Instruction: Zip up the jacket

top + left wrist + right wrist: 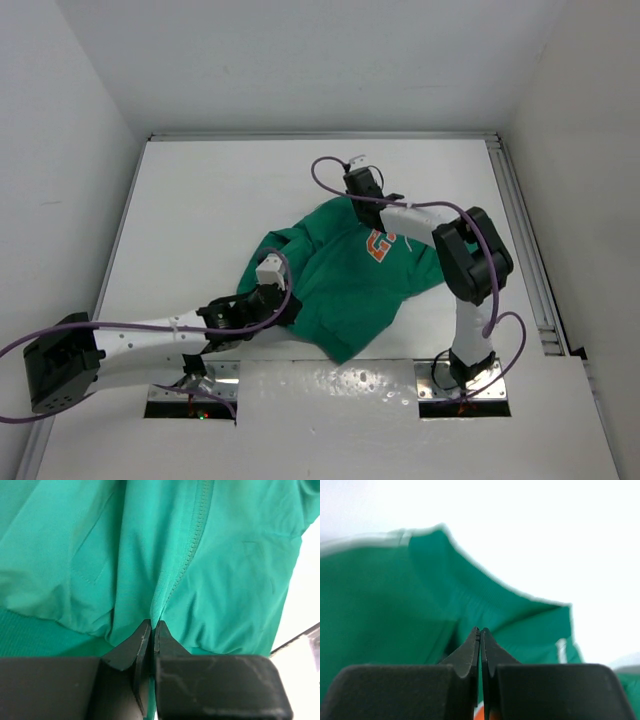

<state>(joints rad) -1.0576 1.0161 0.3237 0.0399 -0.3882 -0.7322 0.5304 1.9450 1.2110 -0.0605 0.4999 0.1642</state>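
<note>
The bright-green jacket (345,285) lies crumpled on the white table, its orange-and-white "G" (379,245) facing up. My left gripper (290,306) is at the jacket's near-left hem. In the left wrist view it (153,625) is shut on a pinched fold of green fabric at the lower end of the zipper line (196,535). My right gripper (374,226) is over the chest just above the "G". In the right wrist view it (480,630) is shut, with no fabric between the pads. The zipper pull is hidden.
White walls enclose the table on the left, back and right. A metal rail (525,240) runs along the right edge. Purple cables loop off both arms. Bare white table (220,200) shows left of and behind the jacket.
</note>
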